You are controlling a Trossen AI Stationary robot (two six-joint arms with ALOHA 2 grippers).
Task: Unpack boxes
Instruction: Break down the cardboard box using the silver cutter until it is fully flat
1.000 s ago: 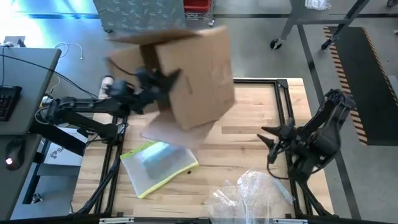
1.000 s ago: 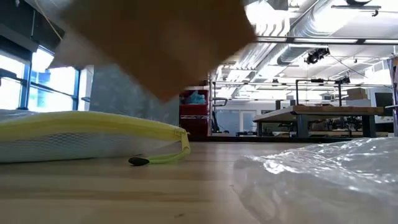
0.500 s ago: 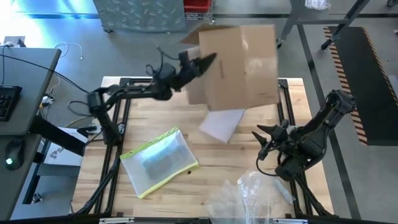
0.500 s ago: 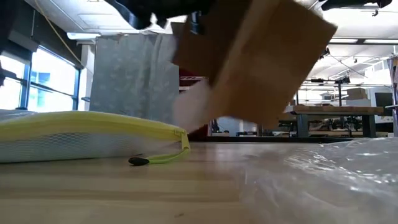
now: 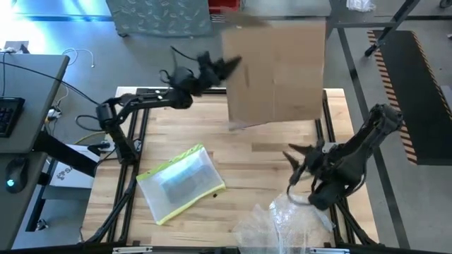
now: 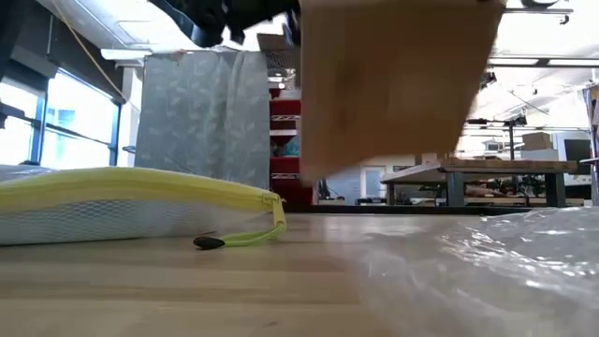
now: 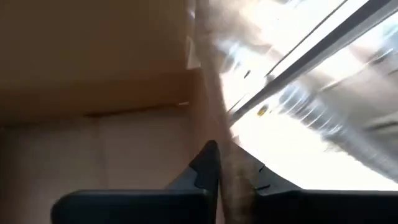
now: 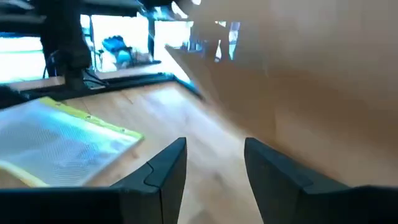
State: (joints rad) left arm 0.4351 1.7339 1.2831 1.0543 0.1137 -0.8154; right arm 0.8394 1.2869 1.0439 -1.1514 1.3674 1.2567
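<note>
The brown cardboard box [image 5: 277, 70] hangs in the air over the table's far edge; in the low view the box [image 6: 393, 84] is well above the wood. My left gripper [image 5: 231, 64] reaches from the table's left and is shut on the box's left side. My right gripper [image 5: 294, 159] hovers at the table's right, open and holding nothing, its fingers [image 8: 169, 163] apart over bare wood with the box in front of them. My left gripper pinches a cardboard panel edge [image 7: 225, 149] on the box's left side between its two fingers, one on each face. The fingers come from the table's left, slanting upward. The box is lifted clear of the table and hangs to the gripper's right.
A flat clear pouch with a yellow edge [image 5: 181, 182] lies on the table's near left. Crinkly clear plastic film [image 5: 282, 222] lies at the near right, below my right gripper. A grey desk with a keyboard [image 5: 21, 106] stands left of the table.
My left gripper has swung the box from over the table's left toward the right and far edge, rolling as it went; the box has turned about and now hangs squarer to the table. My right gripper has sunk a little, still open.
</note>
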